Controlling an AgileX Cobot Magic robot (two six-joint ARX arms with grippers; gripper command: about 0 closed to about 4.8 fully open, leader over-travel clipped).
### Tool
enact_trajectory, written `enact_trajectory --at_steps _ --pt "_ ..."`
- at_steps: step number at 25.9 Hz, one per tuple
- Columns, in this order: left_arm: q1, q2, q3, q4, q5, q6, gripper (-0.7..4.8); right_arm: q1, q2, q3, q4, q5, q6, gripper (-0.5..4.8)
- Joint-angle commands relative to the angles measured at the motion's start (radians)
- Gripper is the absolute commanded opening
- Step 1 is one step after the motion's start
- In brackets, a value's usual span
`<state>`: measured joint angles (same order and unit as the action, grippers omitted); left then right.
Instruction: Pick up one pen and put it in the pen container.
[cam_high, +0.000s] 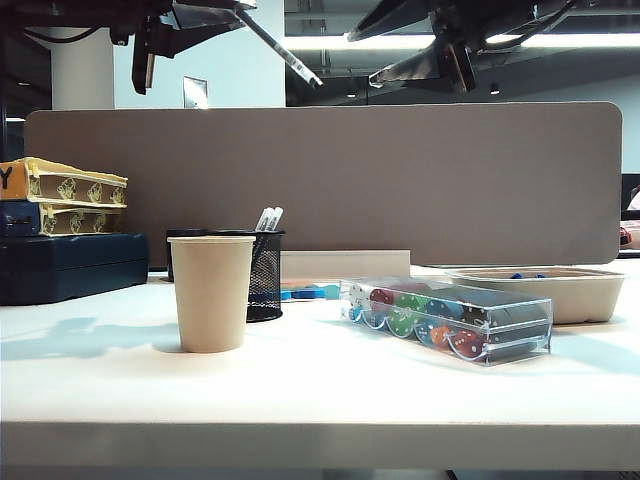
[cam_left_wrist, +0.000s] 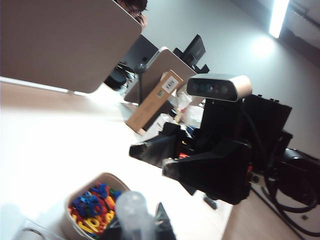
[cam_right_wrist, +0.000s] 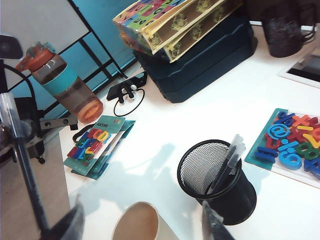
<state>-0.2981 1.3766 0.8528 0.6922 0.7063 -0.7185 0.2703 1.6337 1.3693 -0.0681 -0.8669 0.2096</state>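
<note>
Exterior view, left claw (cam_high: 240, 14) gripping pen (cam_high: 283, 50)

Pen held in the air, mesh cup upright on the table

The pen (cam_high: 285, 50), slim and dark with a whitish end (cam_left_wrist: 132, 210), hung tilted high above the table (cam_high: 320, 390), pinched in the left gripper (cam_left_wrist: 136, 227) with its tip slanting down. The pen container (cam_high: 265, 275) was a small black wire-mesh cup, round and open-topped (cam_right_wrist: 220, 185), standing upright on the white table. Two white-topped pens (cam_high: 268, 220) leaned inside it against the rim. The held pen was well apart from the cup.
</note>
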Motion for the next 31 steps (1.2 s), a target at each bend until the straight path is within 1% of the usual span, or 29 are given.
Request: enact_trajectory --at_steps 1,4,5,6,8,11,19,21,25,31 --pt "-0.001 -0.002 0.008 0.011 -0.014 0.067 -0.06 -0.003 -0.006 0.006 0.013 -0.007 0.0 2.97" --pt "0.0 0.003 0.032 -0.019 -0.014 0.111 -0.06 -0.003 -0.006 0.006 0.013 -0.007 0.0 2.97" --pt "0.0 0.009 0.059 -0.051 -0.016 0.154 -0.06 -0.003 -0.006 0.006 0.013 -0.007 0.0 2.97" --pt "0.0 0.009 0.071 -0.065 -0.019 0.169 -0.06 -0.003 -0.006 0.006 0.012 -0.007 0.0 2.97" --pt "0.0 0.015 0.117 -0.125 -0.038 0.229 -0.06 -0.003 -0.006 0.006 0.012 -0.007 0.0 2.97" --pt "0.0 0.016 0.144 -0.175 -0.043 0.283 -0.06 -0.008 -0.006 0.006 0.013 -0.006 -0.003 2.97" --pt "0.0 0.016 0.182 -0.313 -0.166 0.445 -0.06 -0.046 -0.006 0.006 0.013 0.039 -0.008 2.97" --pt "0.0 0.021 0.182 -0.331 -0.203 0.491 -0.06 -0.068 -0.006 0.006 0.011 0.039 -0.008 2.97" --pt "0.0 0.053 0.185 -0.332 -0.262 0.547 -0.06 -0.107 -0.005 0.006 -0.002 0.043 -0.009 2.97" --pt "0.0 0.133 0.246 -0.332 -0.284 0.615 -0.06 -0.118 -0.002 0.006 -0.011 0.043 -0.025 2.97"
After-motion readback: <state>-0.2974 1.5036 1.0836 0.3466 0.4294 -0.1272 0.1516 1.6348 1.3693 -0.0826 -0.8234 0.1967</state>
